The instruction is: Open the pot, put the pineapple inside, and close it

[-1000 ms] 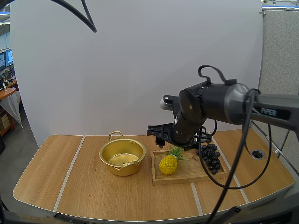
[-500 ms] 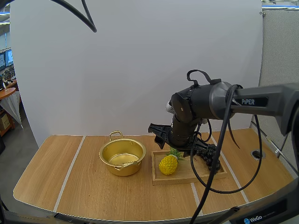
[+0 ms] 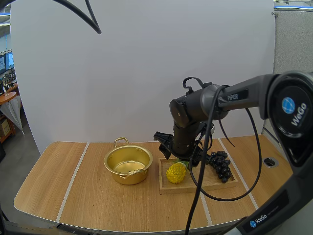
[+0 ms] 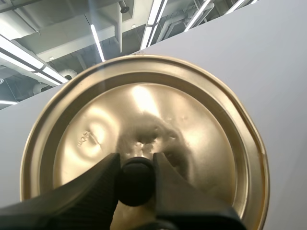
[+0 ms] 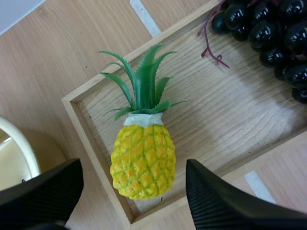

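Observation:
A yellow pineapple (image 3: 176, 173) with a green crown lies at the left end of the wooden tray (image 3: 195, 186). My right gripper (image 3: 172, 156) hovers just above it, open. In the right wrist view the pineapple (image 5: 143, 160) lies between the two spread fingers (image 5: 44, 191) of that gripper (image 5: 134, 199), which do not touch it. The golden pot (image 3: 128, 164) stands uncovered to the left of the tray. My left gripper (image 4: 136, 179) is shut on the black knob of the golden lid (image 4: 201, 143), holding it up in the air.
A bunch of dark grapes (image 3: 220, 164) lies at the tray's right end, seen beside the pineapple as grapes (image 5: 273, 28) in the right wrist view. The pot's rim (image 5: 17, 143) sits close to the tray's left wall (image 5: 91, 139). Bare wood lies left of the pot.
My right arm has lowered and turned its gripper, bringing it down to just over the pineapple. The pot, tray and grapes have stayed put.

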Tool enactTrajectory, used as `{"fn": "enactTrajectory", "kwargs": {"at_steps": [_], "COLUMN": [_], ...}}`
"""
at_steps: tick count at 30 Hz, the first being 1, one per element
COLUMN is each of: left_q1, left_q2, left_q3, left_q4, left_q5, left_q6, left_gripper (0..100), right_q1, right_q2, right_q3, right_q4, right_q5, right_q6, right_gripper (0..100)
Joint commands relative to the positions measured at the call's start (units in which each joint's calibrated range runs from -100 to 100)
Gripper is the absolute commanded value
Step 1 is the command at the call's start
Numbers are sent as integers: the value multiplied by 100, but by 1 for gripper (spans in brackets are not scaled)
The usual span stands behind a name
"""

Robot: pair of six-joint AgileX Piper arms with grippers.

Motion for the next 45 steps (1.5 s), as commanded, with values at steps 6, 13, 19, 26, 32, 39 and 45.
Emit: {"fn": "enactTrajectory", "kwargs": {"at_steps": [6, 13, 19, 26, 32, 39, 45], "left_q1": [-20, -20, -20, -20, -20, -20, -20], "left_q2": [-44, -44, -44, -44, -44, -44, -44], "left_q3": [-50, -50, -50, -50, -50, -50, -50], "left_q4": [11, 11, 11, 11, 11, 11, 11], "left_q5": [-193, -193, -193, -193, -193, -193, -193], "left_q6": [-51, -51, -51, -51, -51, -51, -51], "left_gripper": [0, 0, 0, 0, 0, 0, 0], "right_q1": [8, 8, 8, 8, 8, 8, 8], "right_q2": [377, 781, 1045, 1315, 1321, 1295, 1295], "right_q3": [-40, -40, -40, -40, -133, -219, -219], "right_q4": [-120, -316, -364, -364, -375, -206, 109], "right_q5": [-327, -478, -628, -664, -664, -470, -453], "right_q6": [262, 563, 587, 587, 565, 587, 587], "right_gripper": [100, 100, 100, 100, 61, 54, 0]}}
